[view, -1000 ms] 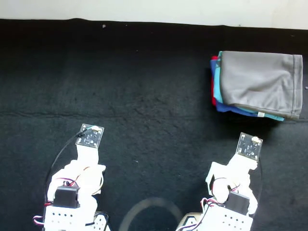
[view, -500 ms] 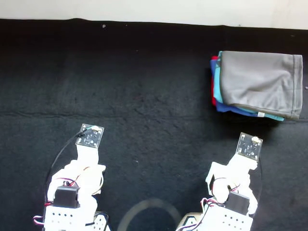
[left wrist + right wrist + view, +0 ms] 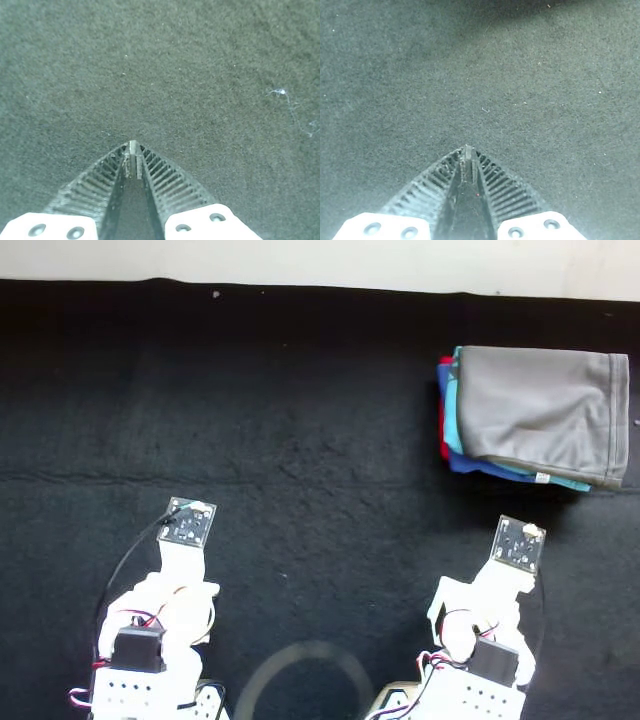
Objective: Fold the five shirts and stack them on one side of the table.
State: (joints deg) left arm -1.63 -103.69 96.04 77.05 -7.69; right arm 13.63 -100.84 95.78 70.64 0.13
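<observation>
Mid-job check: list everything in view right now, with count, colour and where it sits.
grey shirt: one, grey, folded, top of the stack at the table's far right.
teal shirt: one, teal, edge showing under the grey.
blue shirt: one, blue, edge showing lower in the stack.
red shirt: one, red, edge showing at the stack's side.
Fifth shirt: cannot tell from these views.
table: one, black cloth cover.
wall: white strip beyond the far edge.
arms: two, white, near edge, apart from the stack.
left tool: shut, over bare cloth.
right tool: shut, over bare cloth.
</observation>
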